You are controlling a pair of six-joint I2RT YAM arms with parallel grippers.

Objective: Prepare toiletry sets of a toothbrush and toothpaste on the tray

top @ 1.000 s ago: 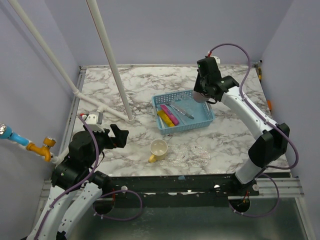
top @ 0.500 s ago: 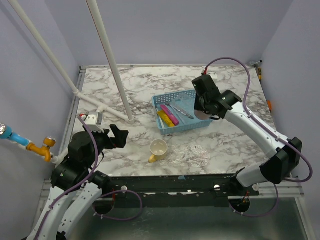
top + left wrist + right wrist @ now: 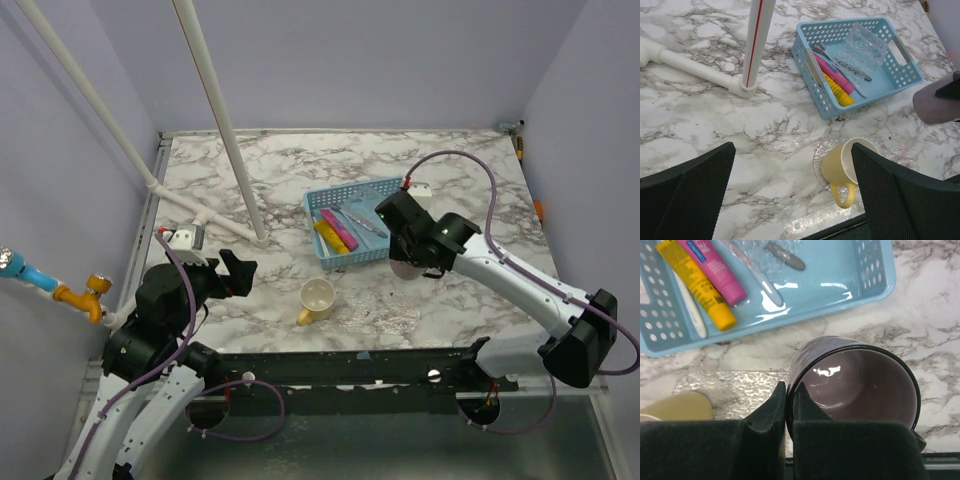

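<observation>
Change: carried purple mug (image 3: 855, 385) from tray's (image 3: 830, 270) far side to near side, rim pinched in right gripper (image 3: 789, 395). Left gripper (image 3: 795, 190) spread, idle. Leaves tubes (image 3: 715, 265), brushes (image 3: 765, 287) trayed; sets not yet made.

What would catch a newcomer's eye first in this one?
The right gripper pinches the rim of a translucent purple mug just on the near side of the blue tray. In the tray, a pink tube and a yellow tube lie side by side among thin brushes. A yellow mug sits nearer the front edge.
</observation>
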